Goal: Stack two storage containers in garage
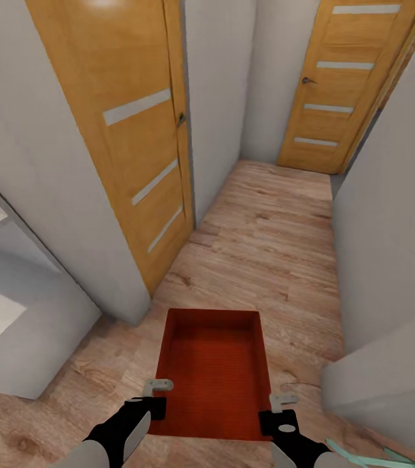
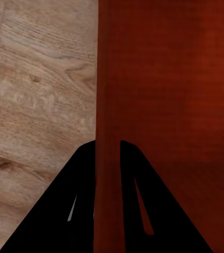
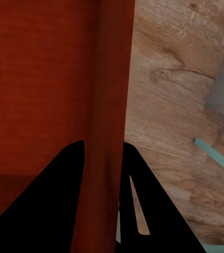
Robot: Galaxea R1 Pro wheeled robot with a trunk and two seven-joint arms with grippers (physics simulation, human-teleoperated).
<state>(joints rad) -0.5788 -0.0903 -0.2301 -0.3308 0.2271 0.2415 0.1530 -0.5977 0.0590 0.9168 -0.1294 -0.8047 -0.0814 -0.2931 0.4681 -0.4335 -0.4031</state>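
Note:
One orange-red open-top storage container (image 1: 214,370) hangs in front of me above light wood planks, held by both arms. My left gripper (image 1: 155,398) is shut on its left wall near the close corner. In the left wrist view the black fingers (image 2: 77,203) straddle that wall (image 2: 107,105). My right gripper (image 1: 277,409) is shut on the right wall, and the right wrist view shows its fingers (image 3: 54,205) clamping that wall (image 3: 112,105). The container's inside looks empty.
I am in a narrow corridor with a plank floor (image 1: 266,247). An orange wooden door (image 1: 136,130) stands at the left and another door (image 1: 337,84) closes the far end. White walls (image 1: 389,214) press in on both sides. A pale teal frame (image 1: 363,458) lies at the lower right.

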